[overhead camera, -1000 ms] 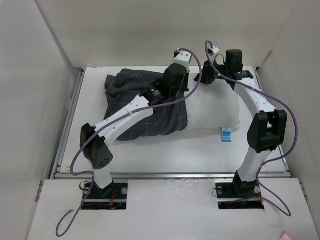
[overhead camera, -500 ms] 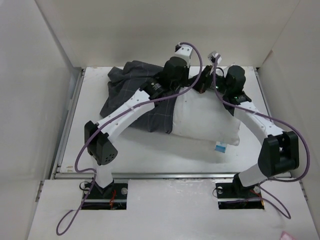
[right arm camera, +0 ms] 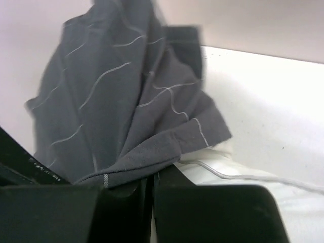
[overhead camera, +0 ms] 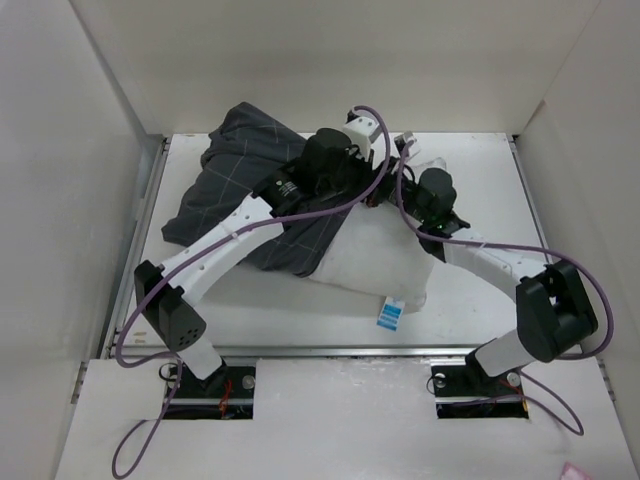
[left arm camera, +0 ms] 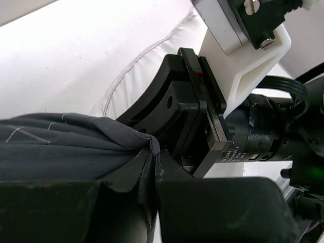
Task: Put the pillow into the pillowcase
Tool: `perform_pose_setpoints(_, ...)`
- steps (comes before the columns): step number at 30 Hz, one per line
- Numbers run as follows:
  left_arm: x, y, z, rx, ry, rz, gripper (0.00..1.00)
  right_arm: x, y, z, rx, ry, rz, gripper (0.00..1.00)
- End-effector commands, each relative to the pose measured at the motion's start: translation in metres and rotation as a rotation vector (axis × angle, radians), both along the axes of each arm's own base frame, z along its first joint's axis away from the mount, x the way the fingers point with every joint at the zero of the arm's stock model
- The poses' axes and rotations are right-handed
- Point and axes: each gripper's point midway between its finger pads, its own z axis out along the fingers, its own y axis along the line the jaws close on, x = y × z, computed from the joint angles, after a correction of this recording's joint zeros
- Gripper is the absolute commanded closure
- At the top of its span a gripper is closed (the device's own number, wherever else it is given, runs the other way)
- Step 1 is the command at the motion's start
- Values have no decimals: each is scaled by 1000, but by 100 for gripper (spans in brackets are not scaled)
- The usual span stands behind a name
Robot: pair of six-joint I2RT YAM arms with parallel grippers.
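Note:
The charcoal grid-check pillowcase (overhead camera: 235,190) is bunched at the back left and covers the left end of the white pillow (overhead camera: 375,265). The pillow's blue-and-white tag (overhead camera: 388,315) hangs at its near edge. My left gripper (left arm camera: 153,164) is shut on the pillowcase (left arm camera: 61,147) hem, with the pillow (left arm camera: 101,61) behind it. Close beside it, my right gripper (right arm camera: 151,182) is shut on another fold of the pillowcase (right arm camera: 116,101) hem, just above the pillow (right arm camera: 243,172) seam. In the top view both grippers meet over the pillow's far edge, their fingertips hidden by the wrists.
The white table (overhead camera: 480,160) is boxed in by a left wall (overhead camera: 60,200), a right wall (overhead camera: 590,150) and a back wall. A metal rail (overhead camera: 330,350) runs along its near edge. Purple cables (overhead camera: 390,195) loop over both wrists.
Both arms have pulled toward the near left, dragging pillow and pillowcase with them. The pillow has slid nearer the front edge and turned. The pillowcase has bunched higher at the back left.

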Motion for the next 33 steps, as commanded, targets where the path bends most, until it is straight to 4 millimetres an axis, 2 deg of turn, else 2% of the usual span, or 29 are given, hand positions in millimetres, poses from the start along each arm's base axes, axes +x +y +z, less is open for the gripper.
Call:
perform_pose_setpoints(1,-88,-70,44,-218,9,-456,100,-11,7,69,280,-109,-82,100)
perform_pose_setpoints(3,-99,-76,40,-214,19,-516,100,-10,5,68,400,-50,-85,100)
perform_pose_setpoints(5,-105,-80,32,-194,31,-541,100,-1,0,47,454,27,-133,100)
perform_pose_setpoints(6,-116,-82,31,-189,34,-588,100,-4,-1,52,532,58,-123,100)
perform_pose_setpoints(8,-124,-85,21,-167,56,-624,100,-2,-8,44,593,79,-153,100)
perform_pose_setpoints(10,-137,-87,1,-140,122,-697,100,-2,-14,49,664,89,-163,100)
perform_pose_setpoints(12,-151,-88,-11,-119,163,-768,97,2,-19,46,688,104,-207,100)
perform_pose_setpoints(15,-157,-85,-30,-73,239,-786,99,8,-30,44,701,119,-279,100)
perform_pose_setpoints(16,-158,-84,-40,-51,272,-781,95,12,-31,37,689,139,-304,100)
perform_pose_setpoints(18,-156,-83,-43,-40,275,-765,85,16,-32,32,681,153,-329,100)
perform_pose_setpoints(19,-152,-82,-50,-24,286,-733,76,18,-36,32,682,150,-338,100)
perform_pose_setpoints(20,-143,-79,-51,-2,263,-674,60,19,-35,26,667,166,-345,100)
perform_pose_setpoints(21,-137,-75,-51,3,263,-617,32,24,-41,17,639,180,-350,100)
perform_pose_setpoints(22,-130,-73,-49,0,248,-567,20,28,-44,12,617,184,-369,98)
perform_pose_setpoints(23,-127,-68,-43,-14,207,-538,1,30,-48,-1,584,219,-393,89)
perform_pose_setpoints(24,-113,-60,-39,-12,177,-462,1,33,-56,1,583,215,-406,77)
perform_pose_setpoints(25,-108,-55,-33,-19,154,-419,1,31,-58,-1,564,205,-412,58)
perform_pose_setpoints(26,-105,-48,-33,-9,139,-380,1,30,-64,1,552,183,-424,51)
perform_pose_setpoints(27,-91,-33,-14,-31,76,-282,1,30,-65,-8,488,190,-446,46)
perform_pose_setpoints(30,-85,-4,11,-61,2,-164,1,31,-73,-8,364,159,-489,28)
perform_pose_setpoints(31,-75,9,17,-66,-31,-78,1,30,-72,-9,314,143,-485,19)
perform_pose_setpoints(32,-73,18,19,-65,-46,-43,1,33,-70,4,274,117,-482,9)
perform_pose_setpoints(33,-72,27,11,-69,-32,5,1,35,-70,6,158,63,-483,3)
